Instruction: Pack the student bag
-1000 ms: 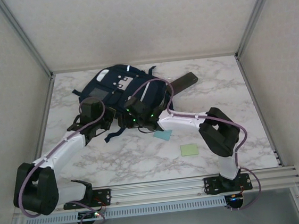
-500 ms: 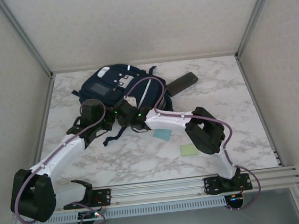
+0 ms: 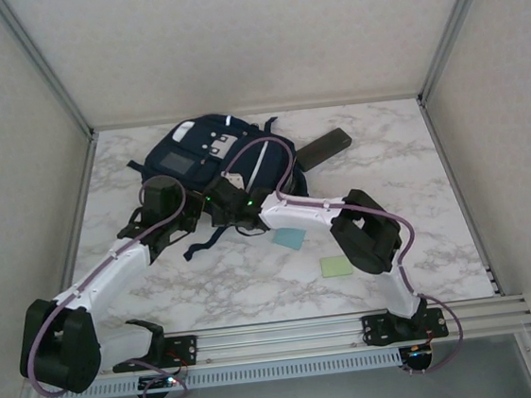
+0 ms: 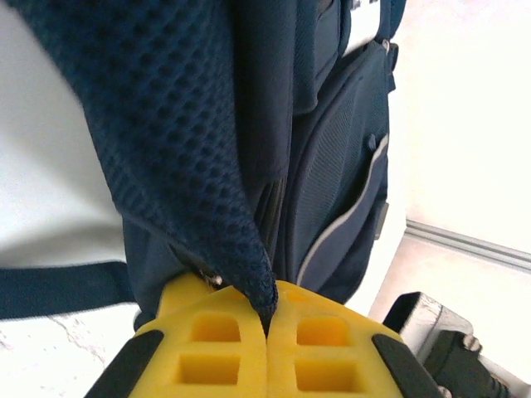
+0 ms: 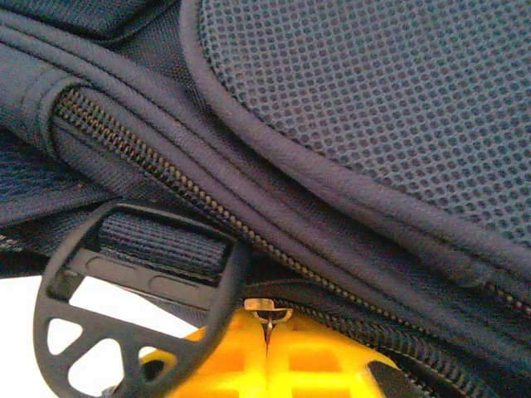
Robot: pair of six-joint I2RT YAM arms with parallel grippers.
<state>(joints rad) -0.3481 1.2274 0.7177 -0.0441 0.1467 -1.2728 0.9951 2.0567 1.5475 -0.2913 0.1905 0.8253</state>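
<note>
While nothing looks packed yet, two small things lie loose on the table (image 3: 438,209) nearest the arm bases: a green pad (image 3: 336,266) and, just beyond it, a blue one (image 3: 289,238). Past them, both arms meet at the near edge of the student bag (image 3: 194,149). The left fingers (image 4: 245,332) are pinched shut on a corner of its mesh strap (image 4: 166,124). The right fingers (image 5: 290,361) are closed on the zipper pull (image 5: 267,308), beside a black buckle (image 5: 145,283). The zip (image 5: 166,174) looks closed along the stretch shown, so opening it seems the step in hand. The bag lies flat toward the table's far left, with a dark case (image 3: 325,147) just beside it.
</note>
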